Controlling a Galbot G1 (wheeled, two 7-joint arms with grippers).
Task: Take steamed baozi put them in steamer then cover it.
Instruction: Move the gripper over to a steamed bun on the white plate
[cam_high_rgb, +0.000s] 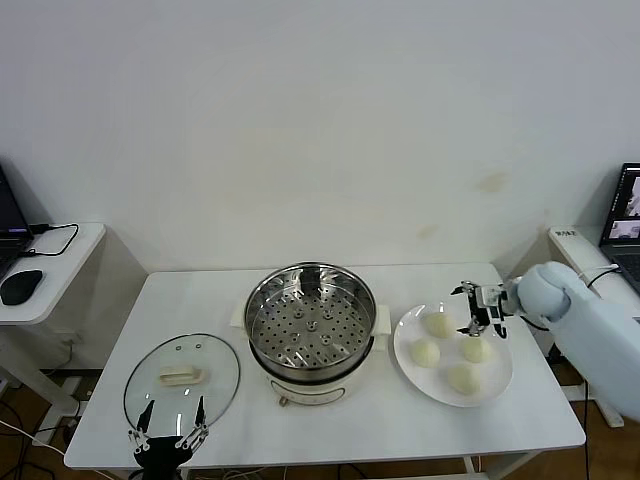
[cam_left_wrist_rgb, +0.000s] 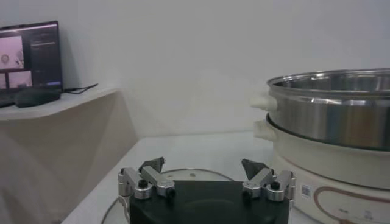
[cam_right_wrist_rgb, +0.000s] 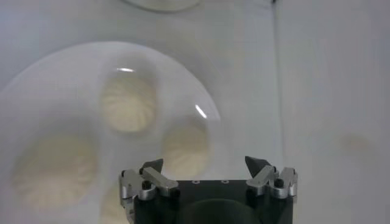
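Cream-white steamed baozi (cam_high_rgb: 437, 324), four of them, lie on the white plate (cam_high_rgb: 500, 388) just beside the steamer (cam_high_rgb: 311, 322). My right gripper (cam_high_rgb: 474, 312) hovers over the plate with its fingers spread wide and empty. I judge the buns soft and light, so I should pinch one gently across its round sides. My left gripper (cam_high_rgb: 168, 425) waits, also spread, by the cover (cam_high_rgb: 182, 380).

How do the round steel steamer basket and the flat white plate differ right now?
The round shiny steel steamer basket is empty, its perforated bottom bare; the flat white plate carries four cream-white buns. The steamer basket is deep-walled and sits raised on a cream pot base; the plate is shallow and lies directly on the white table. The open right gripper hovers over the plate, not the basket. Both are round.
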